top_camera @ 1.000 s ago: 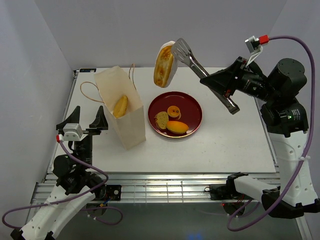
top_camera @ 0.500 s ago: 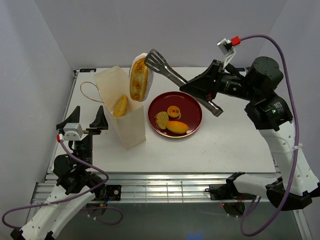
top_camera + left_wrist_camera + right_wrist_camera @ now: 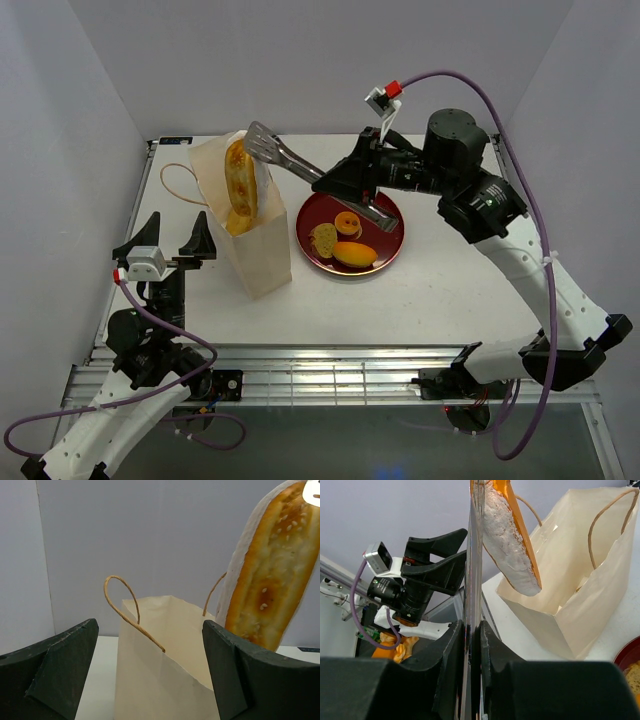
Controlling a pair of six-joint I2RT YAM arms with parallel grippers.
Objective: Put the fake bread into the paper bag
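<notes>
Baguette of fake bread hangs upright from metal tongs, which the right end effector squeezes closed, the loaf's lower end at the mouth of the paper bag standing on the desk. Just beside the bag, the left end effector is spread wide and grasps nothing. Other breads lie on the red plate.

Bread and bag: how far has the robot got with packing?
Done: one piece lies inside the bag. In hand: the right gripper holds tongs clamping the baguette over the bag's mouth, not yet released. To go: a donut, a slice and a roll on the plate. The left gripper is open, holding nothing.
</notes>
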